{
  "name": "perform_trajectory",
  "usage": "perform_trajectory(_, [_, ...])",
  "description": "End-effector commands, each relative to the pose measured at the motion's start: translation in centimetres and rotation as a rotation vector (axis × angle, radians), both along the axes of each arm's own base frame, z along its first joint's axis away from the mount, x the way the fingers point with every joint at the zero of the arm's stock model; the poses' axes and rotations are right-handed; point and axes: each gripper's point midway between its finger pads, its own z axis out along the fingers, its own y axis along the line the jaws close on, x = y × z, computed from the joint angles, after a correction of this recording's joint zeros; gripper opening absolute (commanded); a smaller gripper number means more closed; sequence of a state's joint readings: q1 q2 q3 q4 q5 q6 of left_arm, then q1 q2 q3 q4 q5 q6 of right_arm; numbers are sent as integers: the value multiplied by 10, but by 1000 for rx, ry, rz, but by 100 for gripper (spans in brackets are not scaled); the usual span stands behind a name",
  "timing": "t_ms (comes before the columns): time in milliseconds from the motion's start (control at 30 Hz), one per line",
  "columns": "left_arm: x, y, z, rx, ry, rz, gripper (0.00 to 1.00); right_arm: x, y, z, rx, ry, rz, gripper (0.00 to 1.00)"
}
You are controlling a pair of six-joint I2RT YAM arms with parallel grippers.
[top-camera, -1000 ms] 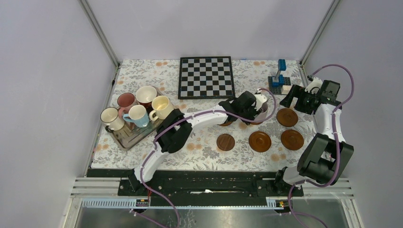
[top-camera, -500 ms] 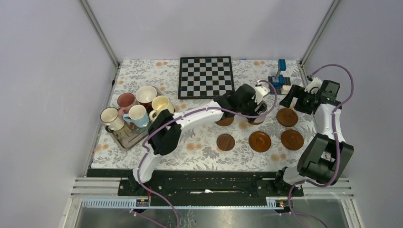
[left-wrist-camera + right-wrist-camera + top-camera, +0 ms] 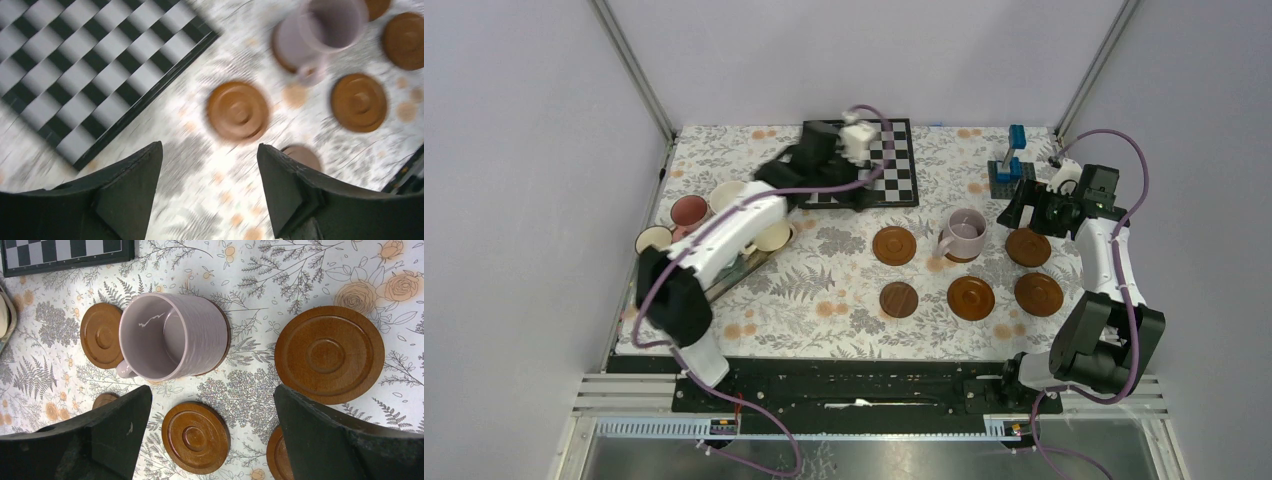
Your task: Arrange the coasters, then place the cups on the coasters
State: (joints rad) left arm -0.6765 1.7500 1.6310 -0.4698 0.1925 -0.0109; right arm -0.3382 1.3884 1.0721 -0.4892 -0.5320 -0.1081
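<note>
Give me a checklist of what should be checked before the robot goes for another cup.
1. Lilac mug upright on its coaster: ok.
2. Left gripper open, empty and away from that mug: ok.
3. Right gripper open and empty: ok.
4. Bare coasters free to take cups: ok, five show with nothing on them.
5. Other mugs all upright and reachable: cannot tell, the left arm covers part of the group.

Even bright light w/ soft shadows; left wrist view motion-blurred, lilac cup (image 3: 325,27) smeared; left arm blurred in top view too; rest sharp.
</note>
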Motion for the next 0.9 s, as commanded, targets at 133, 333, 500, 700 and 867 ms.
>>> perform_trajectory(133, [-37,183,-14,147,90,111,74,1,8,9,-16,-35,30,100])
perform_trajectory(333, [-49,264,-39,318,81,215,73,2,9,8,-8,-36,30,100])
perform_trajectory(500, [-43,289,-48,452,69,230,71,1,9,8,-9,-35,30,100])
perform_trajectory(700, [-31,304,-65,569,102,220,70,0,8,5,-14,-29,31,100])
perform_trajectory(867, [-18,306,-76,600,126,198,69,0,7,4,-17,-28,29,100])
